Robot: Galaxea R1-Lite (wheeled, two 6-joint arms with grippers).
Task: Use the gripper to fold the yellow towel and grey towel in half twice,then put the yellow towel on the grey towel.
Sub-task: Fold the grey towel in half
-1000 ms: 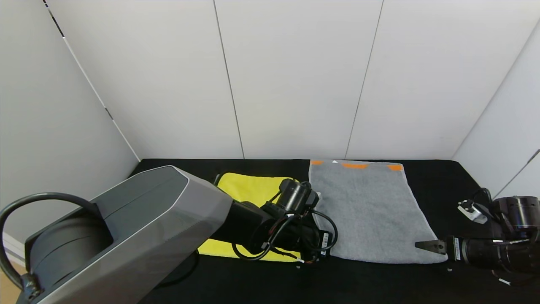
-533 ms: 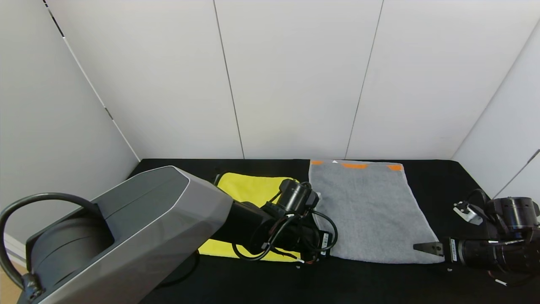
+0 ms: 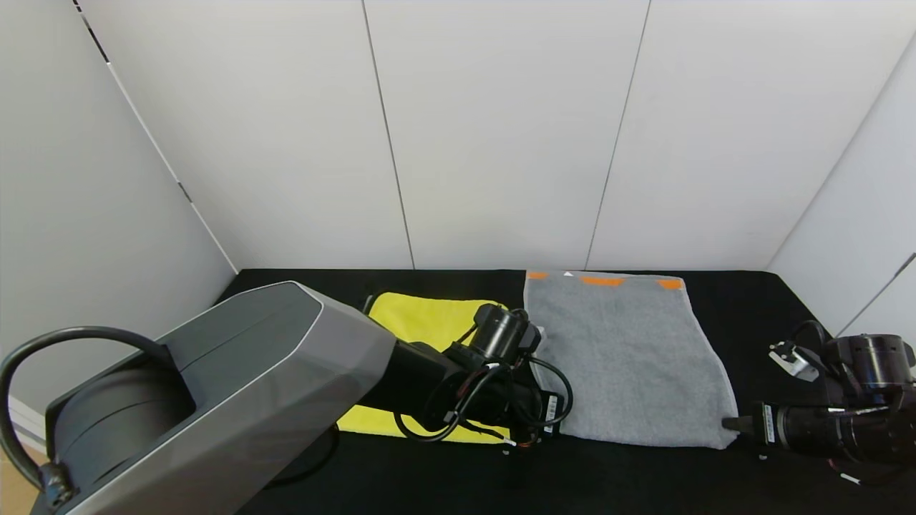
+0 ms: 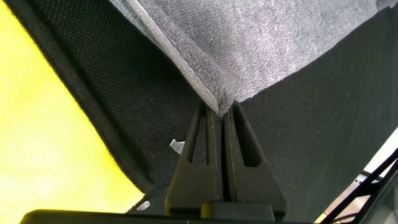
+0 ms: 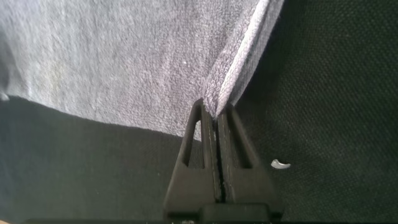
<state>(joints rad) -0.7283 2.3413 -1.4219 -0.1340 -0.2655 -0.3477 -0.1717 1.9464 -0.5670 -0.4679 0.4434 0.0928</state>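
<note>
The grey towel (image 3: 624, 357) lies flat on the black bench (image 3: 751, 300), orange marks along its 12 o'clock edge. The left hand (image 4: 217, 112) is pinched tight on the towel's near corner at 7 o'clock; the right hand (image 5: 217, 115) is pinched tight on the near corner at 5 o'clock. The yellow towel (image 3: 422, 318) lies just beside the grey one at its 9 o'clock side, partly hidden under the left arm.
</note>
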